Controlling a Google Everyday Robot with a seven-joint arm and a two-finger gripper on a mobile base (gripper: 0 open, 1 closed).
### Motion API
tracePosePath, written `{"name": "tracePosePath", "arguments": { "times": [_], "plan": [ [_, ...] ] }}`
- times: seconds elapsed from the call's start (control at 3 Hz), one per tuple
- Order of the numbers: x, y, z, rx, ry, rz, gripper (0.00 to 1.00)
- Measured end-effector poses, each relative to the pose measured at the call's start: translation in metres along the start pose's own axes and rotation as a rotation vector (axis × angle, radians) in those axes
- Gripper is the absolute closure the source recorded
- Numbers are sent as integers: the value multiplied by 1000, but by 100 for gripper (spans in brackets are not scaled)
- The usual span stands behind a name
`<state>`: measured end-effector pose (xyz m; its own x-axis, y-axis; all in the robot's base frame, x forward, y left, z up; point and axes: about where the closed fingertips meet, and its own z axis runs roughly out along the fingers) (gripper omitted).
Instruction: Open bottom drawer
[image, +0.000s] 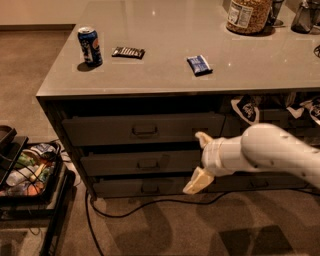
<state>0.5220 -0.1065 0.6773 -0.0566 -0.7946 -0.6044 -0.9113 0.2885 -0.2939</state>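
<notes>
A wide grey worktop (165, 75) fills the upper part of the view, with stacks of dark grey drawers beneath it and brown carpet (165, 230) below. In the left stack, the top drawer (100, 131) has the tallest front, the middle drawer (110, 164) is slimmer, and the bottom drawer (125, 188) is the slimmest. It sits lowest, just above the carpet, with a small pull at its centre.

A thick white arm (270, 152) reaches in from the right edge, across the front of the right-hand stack, where snack bags (245, 107) show under the worktop.

At the far left stands a black cart (59, 197) loaded with mixed items.

The claw (200, 160) is in front of the drawers near the join of the two stacks, with its two tan fingers spread well apart. One finger (203, 138) is level with the gap under the top drawer, and the other (196, 182) is down by the bottom drawer's right end. I cannot tell whether it touches the front.

On the worktop are a jar (248, 15) at the back right, a blue can (90, 46) at the left, a dark bar (128, 52) beside the can, and a blue packet (199, 64) near the middle.
</notes>
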Motion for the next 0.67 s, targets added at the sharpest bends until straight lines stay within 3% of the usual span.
{"name": "tracePosePath", "arguments": {
  "times": [0.33, 0.67],
  "plan": [
    [37, 22, 50, -8, -6, 69, 0],
    [65, 35, 99, -12, -32, 79, 0]
  ]
}}
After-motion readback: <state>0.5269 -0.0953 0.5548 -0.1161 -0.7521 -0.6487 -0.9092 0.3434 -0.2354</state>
